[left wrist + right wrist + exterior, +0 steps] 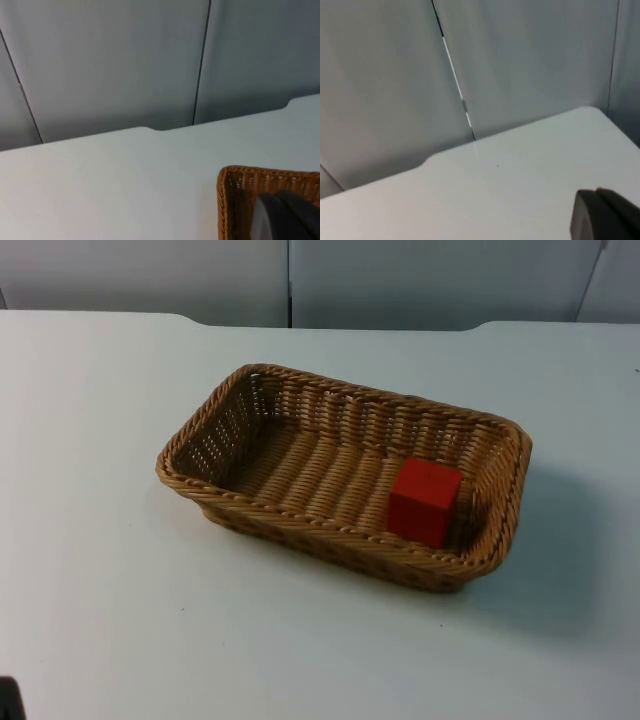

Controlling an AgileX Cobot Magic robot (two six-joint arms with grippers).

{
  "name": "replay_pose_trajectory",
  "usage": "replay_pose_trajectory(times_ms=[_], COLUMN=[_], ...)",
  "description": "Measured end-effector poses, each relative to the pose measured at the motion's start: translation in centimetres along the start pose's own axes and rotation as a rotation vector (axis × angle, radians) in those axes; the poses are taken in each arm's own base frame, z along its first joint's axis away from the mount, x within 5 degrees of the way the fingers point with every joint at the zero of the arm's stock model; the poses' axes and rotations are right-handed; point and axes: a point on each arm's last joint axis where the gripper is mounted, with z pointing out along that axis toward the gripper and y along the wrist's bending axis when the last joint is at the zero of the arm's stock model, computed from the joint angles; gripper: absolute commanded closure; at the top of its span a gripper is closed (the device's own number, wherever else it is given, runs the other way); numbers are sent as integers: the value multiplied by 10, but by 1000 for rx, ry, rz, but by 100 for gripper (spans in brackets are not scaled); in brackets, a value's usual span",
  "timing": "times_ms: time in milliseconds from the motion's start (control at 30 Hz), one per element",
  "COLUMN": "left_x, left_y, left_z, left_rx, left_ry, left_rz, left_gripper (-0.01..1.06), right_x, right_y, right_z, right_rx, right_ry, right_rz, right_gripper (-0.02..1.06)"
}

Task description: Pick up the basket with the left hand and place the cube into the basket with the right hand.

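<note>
A brown wicker basket (pixel 200 423) rests on the white table, near its middle, long side running from back left to front right. A red cube (pixel 424 502) sits upright inside it, at the right end, close to the basket's wall. In the left wrist view one corner of the basket (pixel 234 200) rises just behind my left gripper (pixel 287 216), which is not touching the rim. My right gripper (pixel 605 217) hovers over bare table facing the partition, away from basket and cube. Both arms are moving.
The grey partition wall (pixel 420 280) closes off the table's far edge, where a step in the table top (pixel 240 322) shows. White table surface (pixel 120 620) lies open around the basket. A small black object (pixel 8 700) sits at the near left corner.
</note>
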Motion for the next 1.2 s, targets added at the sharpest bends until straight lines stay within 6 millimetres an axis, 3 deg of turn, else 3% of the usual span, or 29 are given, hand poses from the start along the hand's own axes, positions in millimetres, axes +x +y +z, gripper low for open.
replay_pose_trajectory(times_ms=[100,133,300,533,667,800,1033,1200], left_x=[19,19,54,87,102,100,98,97], left_y=[-5,-5,3,8,10,10,11,11], left_z=[-28,-28,-29,-11,-2,-1,-1,0], left_rx=[-38,-38,-146,-163,-167,-171,-176,-176], left_ry=[-50,-50,77,197,219,194,169,151], left_rz=[-9,-9,-29,-48,-53,-51,-39,-33], left_gripper=[105,105,105,105,105,105,105,105], right_x=[42,42,84,95,98,95,92,117], right_y=[-9,-9,-8,-8,-27,-33,-46,-52], right_z=[7,7,29,43,52,53,39,46], right_rx=[-38,-38,-29,8,283,380,401,430], right_ry=[42,42,126,78,24,-30,-95,-33], right_rz=[-2,-2,-33,-103,-302,-427,-417,-332], right_gripper=[105,105,105,100,100,100,100,100])
